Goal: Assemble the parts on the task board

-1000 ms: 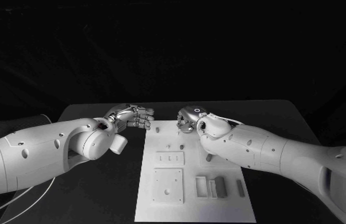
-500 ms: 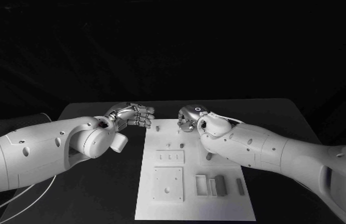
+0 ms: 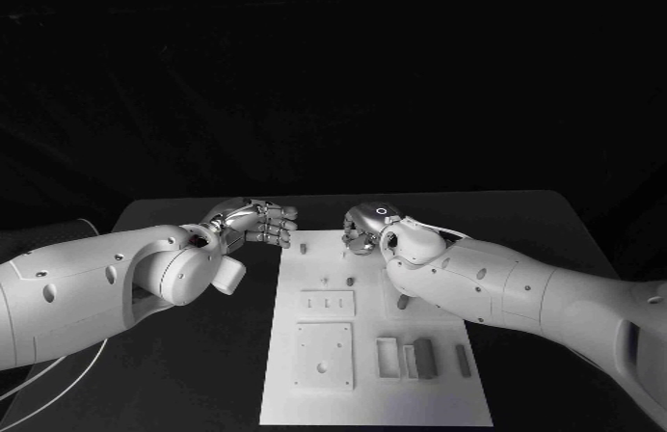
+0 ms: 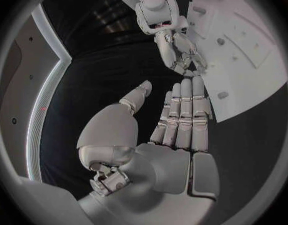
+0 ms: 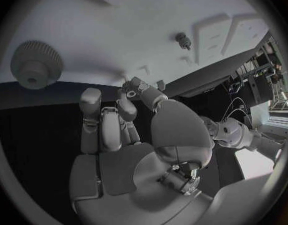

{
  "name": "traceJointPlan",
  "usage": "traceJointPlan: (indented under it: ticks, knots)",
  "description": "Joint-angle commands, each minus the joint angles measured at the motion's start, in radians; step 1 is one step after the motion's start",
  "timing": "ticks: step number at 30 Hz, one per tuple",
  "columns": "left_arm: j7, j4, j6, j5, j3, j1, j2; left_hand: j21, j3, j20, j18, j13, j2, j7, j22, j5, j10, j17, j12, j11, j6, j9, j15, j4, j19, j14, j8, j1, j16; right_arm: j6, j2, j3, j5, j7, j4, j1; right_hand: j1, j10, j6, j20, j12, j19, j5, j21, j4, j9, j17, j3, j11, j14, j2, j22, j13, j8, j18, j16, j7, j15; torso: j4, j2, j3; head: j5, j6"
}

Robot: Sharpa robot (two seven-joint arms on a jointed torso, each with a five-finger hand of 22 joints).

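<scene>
Task board point(image 3: 375, 355), a long white plate, lies in the middle of the black tabletop point(image 3: 542, 220), its long axis running straight away from the robot. Grey parts point(image 3: 425, 360) stand in a short row near its close right corner, and a small peg point(image 3: 302, 249) stands near its far left corner. A toothed gear point(image 5: 36, 64) sits on the board by the right robot hand.

Both hands are at the board's far end. The left robot hand point(image 3: 257, 222) hovers just off the far left corner, fingers straight and side by side, thumb apart, holding nothing. The right robot hand point(image 3: 367, 228) is over the far edge, fingertips curled down together towards the board. Whether it pinches a small part, I cannot tell. It is the hand nearer the board's far parts, so the coming move probably falls to it.

No writing or brand marks can be read.
</scene>
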Motion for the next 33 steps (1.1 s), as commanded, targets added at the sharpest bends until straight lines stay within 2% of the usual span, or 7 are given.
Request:
traceJointPlan:
  ticks: [1, 14, 21, 28, 33]
  knots:
    - [0.007, 0.001, 0.01, 0.001, 0.001, 0.001, 0.003, -0.004, -0.003, -0.007, 0.015, 0.001, 0.002, -0.001, 0.001, -0.003, -0.005, 0.002, -0.006, 0.003, -0.001, 0.002, 0.002, -0.005, 0.0, 0.005, -0.004, -0.001, -0.006, -0.017, 0.002, 0.0, -0.012, -0.003, 0.002, 0.0, -0.004, 0.001, 0.011, 0.001, -0.003, 0.002, -0.002, -0.002, 0.001, 0.001, -0.001, 0.002, -0.003, -0.005, -0.004, 0.017, 0.0, 0.001, 0.114, -0.002, 0.008, 0.001, -0.0001, 0.0, 0.0002, 0.001, 0.0]
    - [0.005, 0.0, 0.011, 0.001, 0.001, 0.001, 0.003, -0.005, -0.003, -0.007, 0.015, 0.002, 0.002, -0.001, 0.001, -0.003, -0.005, 0.003, -0.006, 0.003, -0.001, 0.002, 0.002, -0.005, 0.0, 0.005, -0.005, 0.0, -0.007, -0.027, 0.002, 0.0, -0.006, -0.006, 0.002, 0.0, -0.006, 0.002, 0.01, 0.002, -0.003, 0.003, 0.0, -0.002, 0.001, 0.001, -0.001, 0.002, -0.003, -0.005, -0.005, 0.017, 0.0, -0.001, 0.114, -0.002, 0.008, 0.001, 0.0003, 0.001, -0.0008, 0.001, -0.001]
    - [0.004, 0.0, 0.012, 0.001, 0.001, 0.001, 0.003, -0.005, -0.003, -0.007, 0.014, 0.002, 0.002, -0.001, 0.001, -0.003, -0.005, 0.003, -0.007, 0.003, -0.001, 0.003, 0.002, -0.005, -0.001, 0.005, -0.005, 0.0, -0.008, -0.018, 0.003, 0.0, -0.004, -0.007, 0.001, 0.0, -0.007, 0.0, 0.008, 0.002, -0.006, 0.003, 0.001, -0.003, 0.001, 0.0, -0.004, 0.001, -0.003, -0.006, -0.008, 0.017, -0.004, -0.003, 0.114, -0.002, 0.009, 0.001, 0.0004, 0.0, -0.0012, 0.0, -0.001]
    - [0.003, -0.001, 0.013, 0.001, 0.001, 0.001, 0.004, -0.005, -0.003, -0.007, 0.014, 0.002, 0.002, -0.001, 0.001, -0.003, -0.005, 0.004, -0.007, 0.003, -0.001, 0.003, 0.002, -0.005, 0.0, 0.005, -0.005, 0.0, -0.008, 0.021, 0.005, 0.0, 0.005, 0.0, 0.0, 0.0, -0.007, -0.001, 0.006, 0.003, -0.008, 0.003, -0.001, -0.003, 0.001, 0.0, -0.007, 0.001, -0.002, -0.007, -0.01, 0.016, -0.006, -0.004, 0.114, -0.003, 0.009, 0.002, 0.0002, 0.0, -0.0007, -0.001, -0.002]
    - [0.002, -0.001, 0.016, 0.001, 0.001, 0.001, 0.004, -0.005, -0.003, -0.007, 0.014, 0.002, 0.001, -0.001, 0.001, -0.003, -0.006, 0.005, -0.008, 0.004, -0.001, 0.003, 0.002, -0.005, -0.001, 0.005, -0.006, -0.001, -0.009, 0.02, 0.006, 0.0, 0.005, -0.002, -0.002, 0.0, -0.007, -0.002, 0.006, 0.003, -0.009, 0.002, -0.002, -0.004, 0.001, 0.0, -0.009, 0.001, -0.002, -0.008, -0.007, 0.016, -0.007, -0.005, 0.114, -0.004, 0.01, 0.002, 0.0004, 0.001, -0.0003, -0.001, -0.003]
